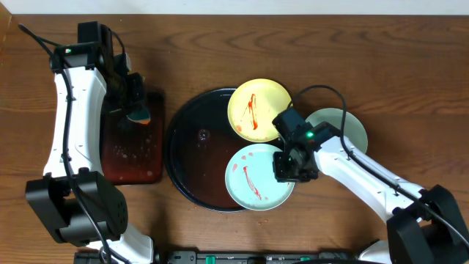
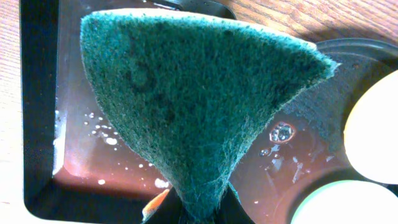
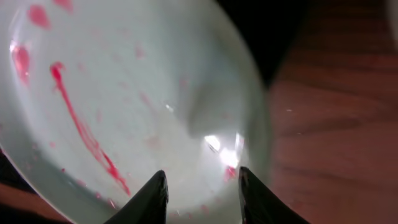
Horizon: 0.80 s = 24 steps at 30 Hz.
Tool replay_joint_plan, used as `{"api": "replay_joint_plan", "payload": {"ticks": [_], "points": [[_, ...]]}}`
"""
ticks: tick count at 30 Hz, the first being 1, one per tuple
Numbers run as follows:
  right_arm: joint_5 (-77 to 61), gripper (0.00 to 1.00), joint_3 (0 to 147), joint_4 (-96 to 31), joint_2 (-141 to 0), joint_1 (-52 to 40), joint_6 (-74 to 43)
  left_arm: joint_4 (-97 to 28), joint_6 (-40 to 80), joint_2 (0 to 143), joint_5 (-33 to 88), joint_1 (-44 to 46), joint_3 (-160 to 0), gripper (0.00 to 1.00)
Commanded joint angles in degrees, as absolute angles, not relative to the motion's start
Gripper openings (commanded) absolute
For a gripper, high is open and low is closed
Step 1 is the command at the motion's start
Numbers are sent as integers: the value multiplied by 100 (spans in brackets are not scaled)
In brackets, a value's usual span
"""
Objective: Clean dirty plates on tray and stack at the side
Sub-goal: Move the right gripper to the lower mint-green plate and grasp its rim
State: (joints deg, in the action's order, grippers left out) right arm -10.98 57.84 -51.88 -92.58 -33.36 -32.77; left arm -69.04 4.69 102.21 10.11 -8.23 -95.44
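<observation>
Left hand (image 1: 134,108) pinching green sponge (image 2: 199,106) over rectangular tray (image 1: 132,165), wet base. Thin strip of tabletop (image 1: 220,44) between it and round tray (image 1: 194,158). Streaked yellow plate (image 1: 258,110) overlaps far-right rim, streaked mint plate (image 1: 253,180) overhangs near-right rim. Right hand (image 3: 202,193) at that plate's edge, fingers narrowly parted. Second mint plate (image 1: 352,125) on tabletop, right of tray.

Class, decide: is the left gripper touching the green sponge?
Touching. In the left wrist view the green sponge narrows to a tight pinch where the left gripper clamps it at the frame's bottom edge.

Bare tray (image 1: 192,158) floor beside yellow plate (image 1: 258,110)
</observation>
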Motion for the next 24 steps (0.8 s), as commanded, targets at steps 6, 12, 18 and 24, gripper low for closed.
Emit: {"api": "replay_joint_plan", "payload": {"ticks": [6, 12, 18, 24], "points": [[-517, 40, 6949, -6370, -8895, -3037, -3218, -6917, 521, 10182, 978, -827, -9491, 7], [-720, 39, 6228, -6193, -8921, -3009, -3343, -6917, 521, 10182, 976, -827, -9491, 7], [-1103, 37, 5323, -5262, -8921, -3011, -3374, -6912, 521, 10182, 976, -827, -9491, 8], [-1098, 28, 5004, -4707, -8921, -3072, -3382, -6895, 521, 10182, 976, -827, -9491, 7]]}}
